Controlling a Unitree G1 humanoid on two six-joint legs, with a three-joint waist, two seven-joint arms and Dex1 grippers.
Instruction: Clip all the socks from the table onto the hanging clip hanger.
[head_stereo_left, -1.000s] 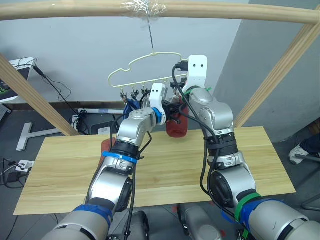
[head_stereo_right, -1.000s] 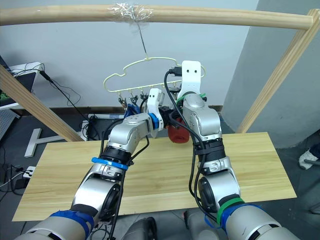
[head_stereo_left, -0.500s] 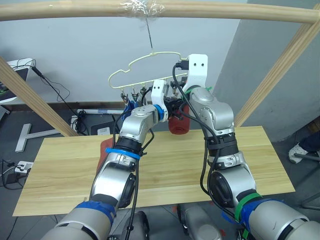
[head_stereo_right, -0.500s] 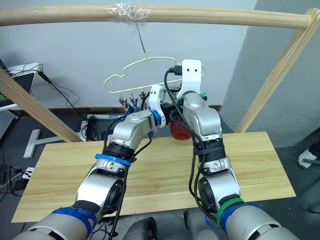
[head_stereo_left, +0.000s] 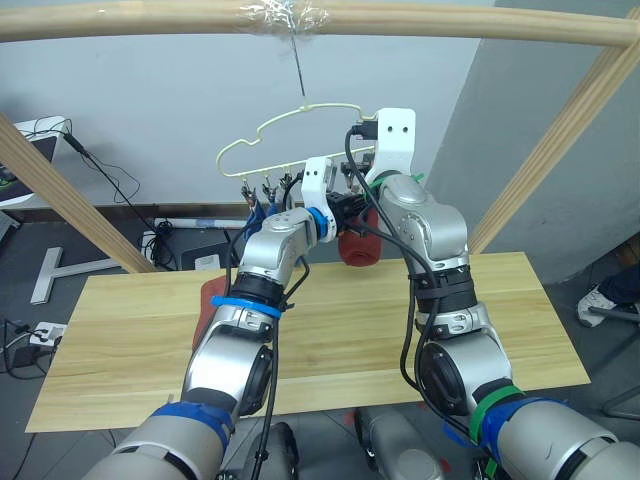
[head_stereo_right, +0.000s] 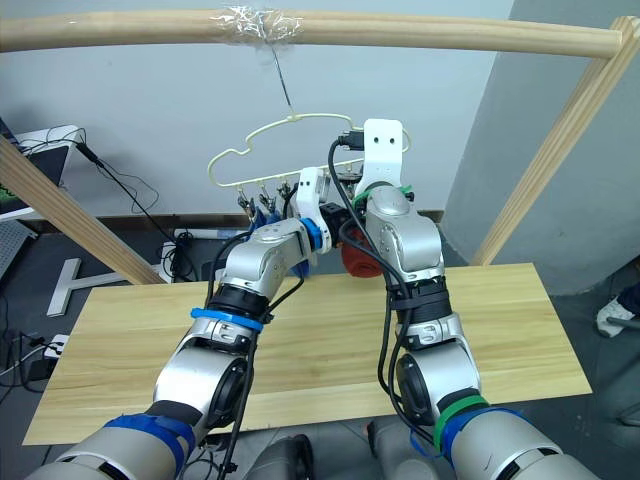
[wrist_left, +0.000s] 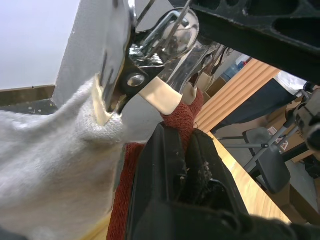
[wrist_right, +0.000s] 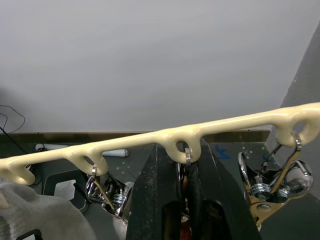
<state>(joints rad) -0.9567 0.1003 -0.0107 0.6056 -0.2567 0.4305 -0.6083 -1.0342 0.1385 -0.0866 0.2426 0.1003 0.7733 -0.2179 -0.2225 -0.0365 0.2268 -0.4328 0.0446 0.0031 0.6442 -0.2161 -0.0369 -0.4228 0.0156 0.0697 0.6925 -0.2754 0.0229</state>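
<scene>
Under pale yellow wire clip hanger (head_stereo_left: 300, 135) | left gripper (wrist_left: 184, 150) pinching rust-red knit sock (head_stereo_left: 360, 250) up to clip | right gripper (wrist_right: 182, 167) pressed on silver clip (wrist_right: 186, 162), likely opening it

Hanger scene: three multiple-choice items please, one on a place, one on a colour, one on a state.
1. The hanger hangs from: A) a wooden pole B) the table edge C) a wall hook
2. The sock in the left gripper is: A) blue B) rust-red C) grey
3. The grey sock is: A) on the table B) draped over the pole C) clipped up

A: the hanger hooks under the pole.
B: the left gripper pinches a rust-red sock.
C: a clip bites the grey sock.
</scene>
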